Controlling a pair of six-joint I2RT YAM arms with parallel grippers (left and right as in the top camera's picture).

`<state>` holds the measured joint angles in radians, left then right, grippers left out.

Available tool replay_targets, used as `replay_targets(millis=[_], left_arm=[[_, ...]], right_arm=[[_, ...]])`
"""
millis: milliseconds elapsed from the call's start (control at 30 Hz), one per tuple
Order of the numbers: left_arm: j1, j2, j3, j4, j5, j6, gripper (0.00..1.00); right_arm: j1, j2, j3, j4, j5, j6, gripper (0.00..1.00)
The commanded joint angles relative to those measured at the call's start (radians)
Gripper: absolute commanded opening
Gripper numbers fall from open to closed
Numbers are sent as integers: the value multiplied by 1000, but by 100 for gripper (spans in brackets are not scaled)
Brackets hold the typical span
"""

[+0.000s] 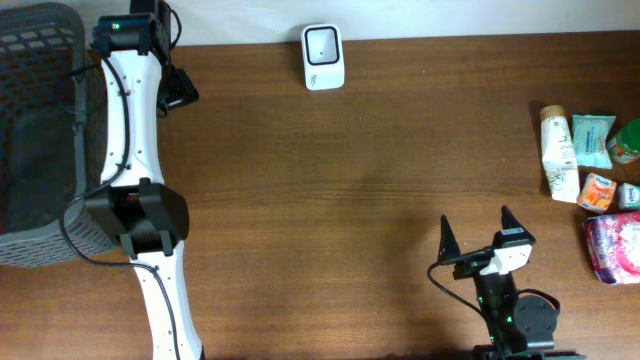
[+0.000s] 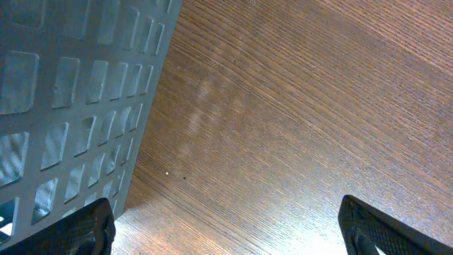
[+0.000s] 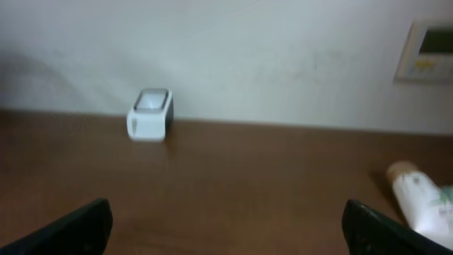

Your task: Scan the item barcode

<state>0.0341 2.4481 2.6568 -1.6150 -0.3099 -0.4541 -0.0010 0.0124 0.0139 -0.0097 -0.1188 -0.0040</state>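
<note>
The white barcode scanner (image 1: 323, 57) stands at the table's far edge, its window facing up; the right wrist view shows the scanner (image 3: 150, 113) against the wall. Several items lie at the right edge: a white tube (image 1: 560, 152), a teal packet (image 1: 592, 140), an orange packet (image 1: 598, 191) and a pink package (image 1: 614, 248). My right gripper (image 1: 478, 232) is open and empty near the front edge, left of the items, and the right gripper (image 3: 226, 228) points at the far wall. My left gripper (image 1: 180, 88) is open and empty at the far left beside the basket; the left gripper (image 2: 226, 234) hangs over bare wood.
A grey mesh basket (image 1: 40, 120) fills the left edge, and the basket wall (image 2: 71, 92) is close to my left fingers. A green bottle (image 1: 628, 140) sits at the far right. The white tube (image 3: 421, 202) shows at the right of the right wrist view.
</note>
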Motion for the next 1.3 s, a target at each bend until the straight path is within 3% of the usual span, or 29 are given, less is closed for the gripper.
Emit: replay_targets(millis=[0, 800, 900, 1000, 1133, 1267], left_arm=[[8, -6, 8, -2, 4, -9, 99], [0, -7, 8, -4, 3, -8, 99], [-31, -45, 6, -13, 6, -9, 99], [-99, -180, -36, 86, 9, -9, 99], [-198, -479, -367, 326, 8, -1, 99], [-278, -859, -953, 615, 8, 91, 99]], right_arm=[[8, -9, -8, -61, -5, -15, 99], [7, -9, -8, -59, -2, -15, 99], [7, -9, -8, -59, -2, -15, 99], [7, -9, -8, -59, -2, -15, 99], [7, -9, -8, -59, -2, -15, 99], [7, -9, -8, -59, -2, -15, 99]])
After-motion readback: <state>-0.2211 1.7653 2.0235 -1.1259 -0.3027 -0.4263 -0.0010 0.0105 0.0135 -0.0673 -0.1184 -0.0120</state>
